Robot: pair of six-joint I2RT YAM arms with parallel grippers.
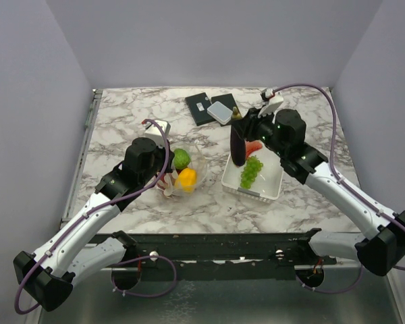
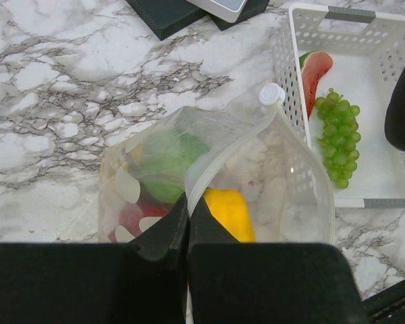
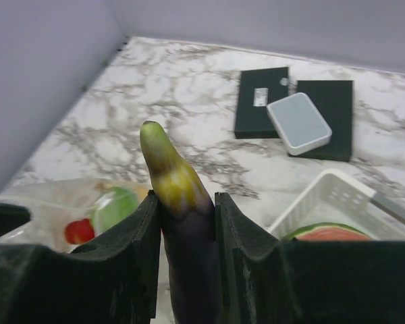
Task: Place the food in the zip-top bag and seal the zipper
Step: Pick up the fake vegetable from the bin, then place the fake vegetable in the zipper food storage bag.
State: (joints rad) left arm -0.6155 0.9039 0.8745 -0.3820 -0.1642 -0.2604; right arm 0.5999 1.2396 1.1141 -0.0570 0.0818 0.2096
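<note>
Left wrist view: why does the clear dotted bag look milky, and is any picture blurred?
Left wrist view: the film of the clear dotted plastic bag veils the toy food inside, with small glints. Right wrist view: the near purple eggplant is crisp, the marble table beyond blurred. Top view: even light, faint shadows.

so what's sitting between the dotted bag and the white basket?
Nothing. In the top view, only a bare strip of marble table separates the zip-top bag from the basket.
</note>
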